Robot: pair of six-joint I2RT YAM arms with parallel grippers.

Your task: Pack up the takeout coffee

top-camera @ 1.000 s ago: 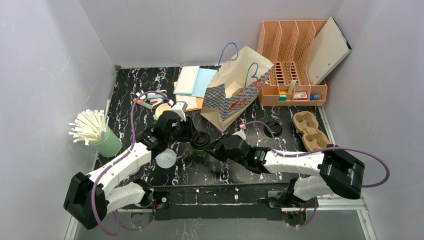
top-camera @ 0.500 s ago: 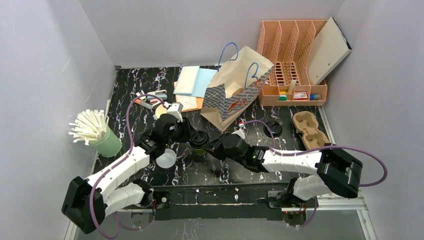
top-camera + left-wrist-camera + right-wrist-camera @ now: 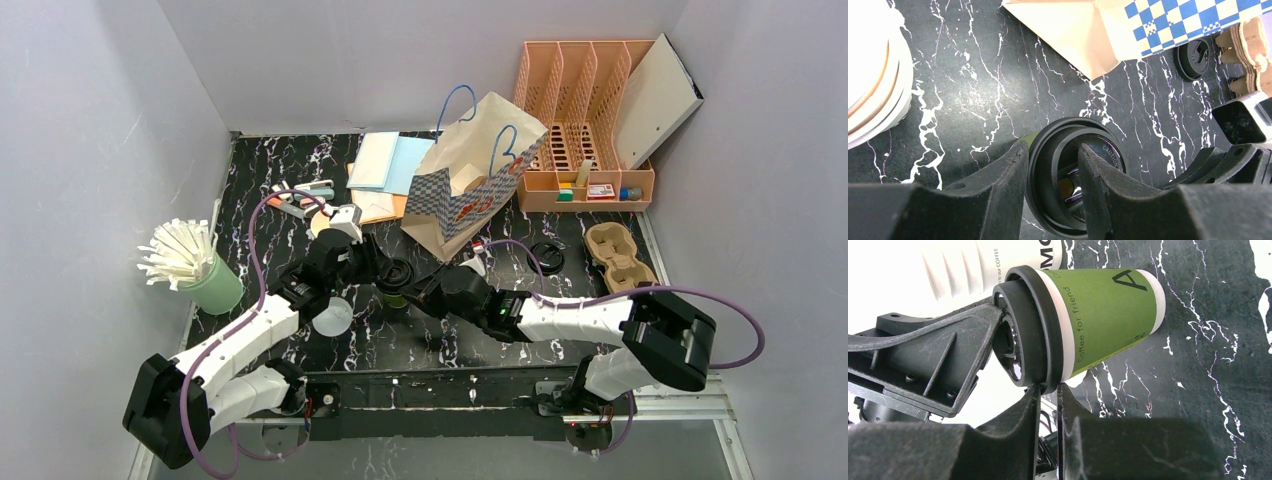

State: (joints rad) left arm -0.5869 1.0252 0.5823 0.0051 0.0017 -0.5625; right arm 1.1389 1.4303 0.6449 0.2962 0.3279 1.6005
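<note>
Two sets of jaws hold the black plastic lid (image 3: 1042,320) on the dark green tapered paper coffee cup (image 3: 1103,320), upright on the black marbled surface (image 3: 440,345): left gripper (image 3: 1051,150) clamped astride its rim, right gripper (image 3: 1049,390) pinching its edge, probably to seat it.

The green cup (image 3: 1108,315) reads "Coffee for friend" (plus a large "A"), its black lid (image 3: 1109,153) "CAUTION", the white cup (image 3: 963,265) "to our COFFEE".
</note>
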